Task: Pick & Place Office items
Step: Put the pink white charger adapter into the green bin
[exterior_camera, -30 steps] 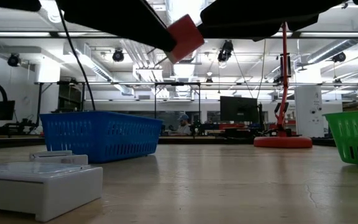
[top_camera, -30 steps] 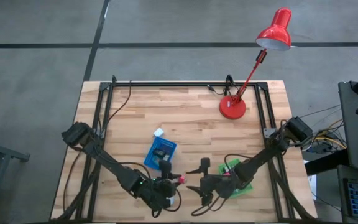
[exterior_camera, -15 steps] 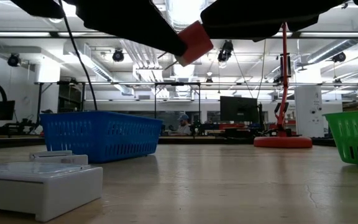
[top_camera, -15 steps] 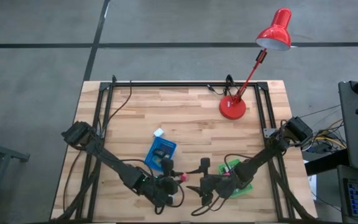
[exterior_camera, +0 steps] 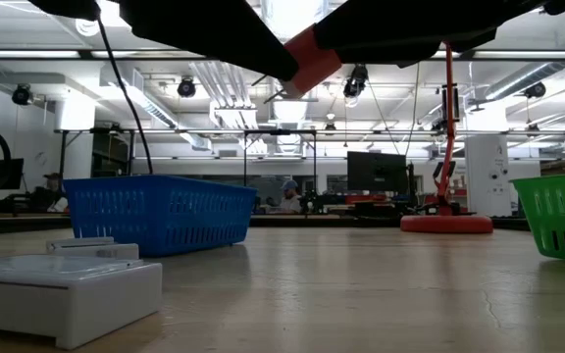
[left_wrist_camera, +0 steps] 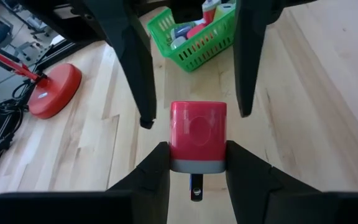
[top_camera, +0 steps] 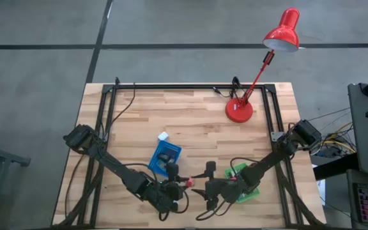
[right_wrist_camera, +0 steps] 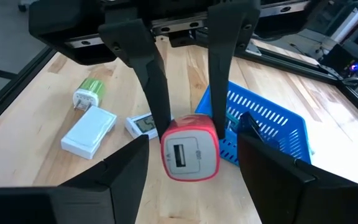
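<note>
1. The left gripper [top_camera: 183,184] is up off the wooden table [top_camera: 197,112], just off the near corner of the blue basket [top_camera: 165,156], on the side facing the green basket [top_camera: 246,183]. Its fingers [left_wrist_camera: 151,171] are clamped narrow on a little red block with a grey base [left_wrist_camera: 197,135].
2. From the right wrist view that same red block [right_wrist_camera: 190,153] has a white face with a small slot in it, looks like a USB charger cube to me.
3. The right gripper [top_camera: 203,189] is right across from it, between the blue basket and the green one. Its fingers [right_wrist_camera: 123,165] are spread on both sides of the red block and aren't touching it.
4. In the low view the block [exterior_camera: 312,59] hangs well above the tabletop, between the two dark arms.
5. The green basket [left_wrist_camera: 197,37] already has a few small items inside: red, white, blue bits.
6. Lying on the table on the near side of the blue basket: a white flat box [right_wrist_camera: 89,132], a green-and-white plug [right_wrist_camera: 87,94] and a small white gadget with a screen [right_wrist_camera: 143,125].
7. A red desk lamp [top_camera: 240,108] stands at the far edge of the table, well apart from the blue basket.
</note>
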Robot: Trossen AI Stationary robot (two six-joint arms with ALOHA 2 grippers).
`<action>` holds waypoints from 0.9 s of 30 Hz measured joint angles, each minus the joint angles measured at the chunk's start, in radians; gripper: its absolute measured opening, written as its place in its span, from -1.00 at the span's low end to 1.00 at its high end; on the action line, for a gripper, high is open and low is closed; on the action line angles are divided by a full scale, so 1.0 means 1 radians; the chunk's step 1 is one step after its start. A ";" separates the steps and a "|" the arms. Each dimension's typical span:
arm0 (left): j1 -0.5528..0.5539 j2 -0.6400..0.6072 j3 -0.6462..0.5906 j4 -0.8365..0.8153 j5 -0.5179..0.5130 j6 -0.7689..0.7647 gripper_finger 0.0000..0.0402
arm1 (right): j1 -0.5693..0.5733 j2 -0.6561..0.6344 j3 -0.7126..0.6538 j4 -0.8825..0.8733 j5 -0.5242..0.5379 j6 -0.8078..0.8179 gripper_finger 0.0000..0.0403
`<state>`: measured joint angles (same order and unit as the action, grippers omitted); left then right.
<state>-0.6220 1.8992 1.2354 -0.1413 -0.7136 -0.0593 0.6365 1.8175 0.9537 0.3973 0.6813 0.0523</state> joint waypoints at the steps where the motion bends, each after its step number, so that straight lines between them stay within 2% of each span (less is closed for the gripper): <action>1: 0.000 0.000 0.000 0.000 0.000 0.000 -0.42 | 0.000 0.000 0.000 0.000 0.000 0.000 0.14; 17: 0.003 0.000 -0.001 0.005 0.004 0.001 -0.42 | -0.005 0.000 0.000 -0.027 0.007 0.016 -0.33; 27: 0.006 0.000 -0.001 0.013 0.011 0.008 -0.42 | -0.010 0.000 0.000 -0.027 -0.001 0.016 -0.24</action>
<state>-0.6163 1.8992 1.2346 -0.1280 -0.7021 -0.0513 0.6262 1.8175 0.9535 0.3698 0.6802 0.0685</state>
